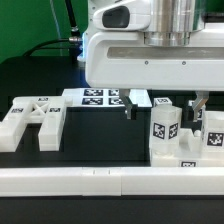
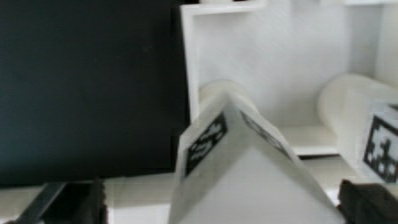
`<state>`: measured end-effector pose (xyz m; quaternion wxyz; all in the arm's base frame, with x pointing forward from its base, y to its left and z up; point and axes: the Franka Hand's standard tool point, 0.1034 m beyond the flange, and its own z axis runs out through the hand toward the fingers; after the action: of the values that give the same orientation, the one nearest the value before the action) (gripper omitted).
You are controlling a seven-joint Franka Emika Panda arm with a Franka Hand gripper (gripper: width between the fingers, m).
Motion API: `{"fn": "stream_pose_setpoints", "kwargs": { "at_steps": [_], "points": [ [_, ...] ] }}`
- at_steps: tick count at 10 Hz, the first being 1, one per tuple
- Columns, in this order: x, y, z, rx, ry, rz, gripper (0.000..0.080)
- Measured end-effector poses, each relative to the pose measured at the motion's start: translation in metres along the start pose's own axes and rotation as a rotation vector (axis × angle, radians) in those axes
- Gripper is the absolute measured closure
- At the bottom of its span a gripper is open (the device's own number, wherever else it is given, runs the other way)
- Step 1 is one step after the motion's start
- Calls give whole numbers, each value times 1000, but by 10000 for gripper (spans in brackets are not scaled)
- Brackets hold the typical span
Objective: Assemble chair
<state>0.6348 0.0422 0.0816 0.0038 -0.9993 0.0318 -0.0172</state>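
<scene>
Black table (image 1: 30, 85) carried rail (image 1: 60, 180) along near edge. Gripper (image 1: 164, 109) hung over chair (image 1: 166, 130) at exterior view's right, jaws spread wide, straddling it, gripping nothing. Loose parts (image 1: 35, 120) lay at left, marker board (image 1: 97, 97) behind.

Chair part (image 1: 35, 122) exterior view's left, marker board (image 1: 100, 97) behind, rail (image 1: 100, 181) in front

This is looking like a robot lab: a big white robot arm (image 1: 150, 50) is hanging over a black bench (image 1: 30, 75), where white blocks (image 1: 165, 135) are wearing black-and-white square tags.
</scene>
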Motion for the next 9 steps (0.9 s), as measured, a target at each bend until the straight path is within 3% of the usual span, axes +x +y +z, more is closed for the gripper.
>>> {"fn": "stream_pose_setpoints", "kwargs": {
  "at_steps": [5,7,8,9],
  "points": [
    [1,-1,-2,-34,0,-355,150],
    [2,-1,-2,-42,2,-407,412],
    [2,0,-2,-42,2,-406,412],
    [2,0,-3,-42,3,-398,505]
  ]
}}
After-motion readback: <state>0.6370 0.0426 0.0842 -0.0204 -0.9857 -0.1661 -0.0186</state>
